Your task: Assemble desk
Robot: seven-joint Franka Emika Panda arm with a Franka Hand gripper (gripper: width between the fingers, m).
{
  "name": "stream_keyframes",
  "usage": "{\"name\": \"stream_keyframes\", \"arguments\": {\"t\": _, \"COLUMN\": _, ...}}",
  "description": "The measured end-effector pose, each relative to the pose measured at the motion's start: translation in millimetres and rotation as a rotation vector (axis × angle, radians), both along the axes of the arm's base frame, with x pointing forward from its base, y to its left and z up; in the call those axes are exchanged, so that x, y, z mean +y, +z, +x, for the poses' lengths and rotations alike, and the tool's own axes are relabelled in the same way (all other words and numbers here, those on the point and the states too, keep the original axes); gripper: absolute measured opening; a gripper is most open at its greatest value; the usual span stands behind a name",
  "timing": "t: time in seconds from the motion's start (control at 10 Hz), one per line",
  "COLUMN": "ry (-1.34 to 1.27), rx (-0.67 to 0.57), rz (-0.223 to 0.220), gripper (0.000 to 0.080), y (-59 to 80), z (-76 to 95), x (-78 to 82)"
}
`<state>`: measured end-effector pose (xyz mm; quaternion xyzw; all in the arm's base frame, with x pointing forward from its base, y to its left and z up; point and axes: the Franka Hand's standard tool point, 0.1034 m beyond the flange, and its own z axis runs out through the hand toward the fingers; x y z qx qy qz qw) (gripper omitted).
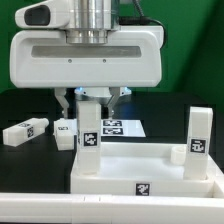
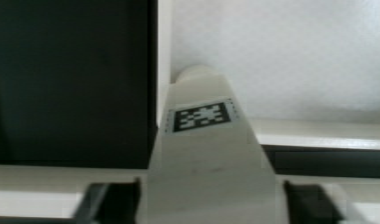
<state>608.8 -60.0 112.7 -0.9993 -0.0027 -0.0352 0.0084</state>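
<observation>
Single arm, entering from the top of the exterior view. Only the wide white wrist housing (image 1: pixel 85 60) shows, with a grey ribbed cylinder (image 1: pixel 97 14) above it; the rest is cut off. Tool (image 1: pixel 91 106) points straight down. Two grey fingers (image 1: pixel 66 102) hang below the housing, spread apart, one on each side of an upright leg (image 1: pixel 90 130). In the wrist view the tool (image 2: pixel 208 200) straddles the leg (image 2: pixel 208 150), with the finger pads (image 2: pixel 112 200) right beside its flanks. Touching or just off: cannot tell.
</observation>
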Motion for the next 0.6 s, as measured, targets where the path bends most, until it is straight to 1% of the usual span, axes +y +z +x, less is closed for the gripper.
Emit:
{"name": "stream_keyframes", "arguments": {"t": 0.1, "ry": 0.0, "rx": 0.0, "rz": 0.0, "gripper": 0.0288, "y": 0.0, "z": 0.0, "x": 0.0}}
{"name": "stream_keyframes", "arguments": {"t": 0.5, "ry": -0.055, "rx": 0.001, "rz": 0.005, "gripper": 0.0288, "y": 0.0, "z": 0.0, "x": 0.1}}
{"name": "stream_keyframes", "arguments": {"t": 0.6, "ry": -0.172, "rx": 0.002, "rz": 0.017, "gripper": 0.0288, "y": 0.0, "z": 0.1, "x": 0.5}}
